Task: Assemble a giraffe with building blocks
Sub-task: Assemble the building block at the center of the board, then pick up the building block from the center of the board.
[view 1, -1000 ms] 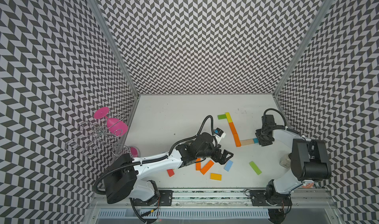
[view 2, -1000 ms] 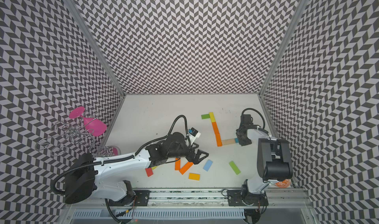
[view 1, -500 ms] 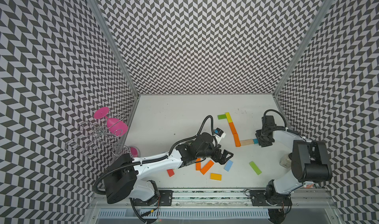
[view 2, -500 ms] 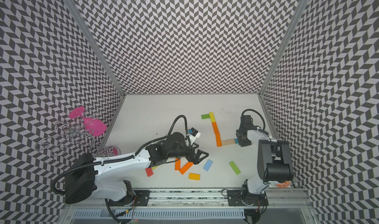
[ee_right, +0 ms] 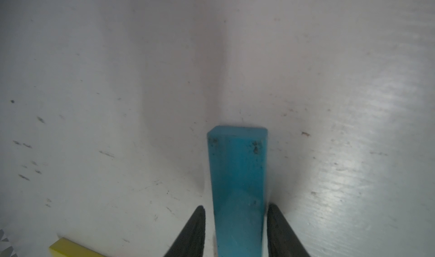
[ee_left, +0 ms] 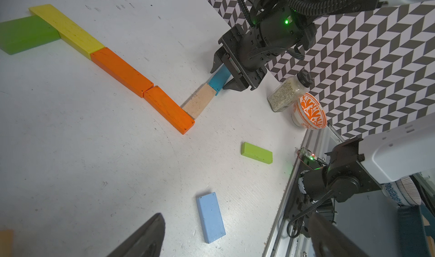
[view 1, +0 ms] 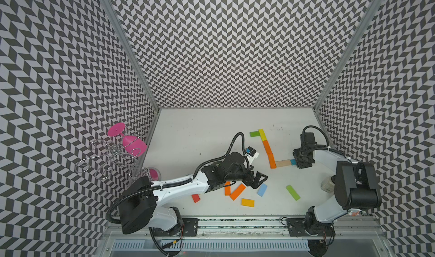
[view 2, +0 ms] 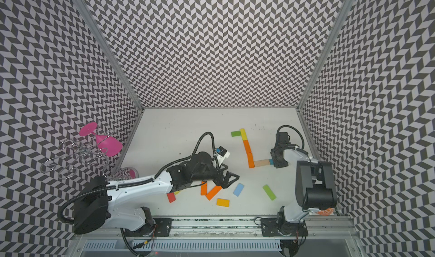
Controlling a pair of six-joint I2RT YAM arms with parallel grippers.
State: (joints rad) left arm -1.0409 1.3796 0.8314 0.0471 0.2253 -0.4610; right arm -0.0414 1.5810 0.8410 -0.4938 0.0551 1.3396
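Neck and back laid; legs outstanding.
Teal wooden block [ee_right: 237, 168] straddled ungripped by right end effector [ee_right: 235, 206]; left end effector [view 1: 260, 182] spread.

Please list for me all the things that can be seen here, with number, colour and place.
Chain blocks: six; green block, yellow block, two chain orange blocks, wood block, teal block; L-shape, right of centre.
Loose blocks: at least six; two loose orange blocks, red block, amber block, light blue block, light green block; front of table.
Pink glass: one; on wire rack, left side.
Jar: one, clear, speckled filling; beside orange-patterned bowl, right edge.
Left gripper: open, beside light blue block.
Right gripper: open, astride teal block.
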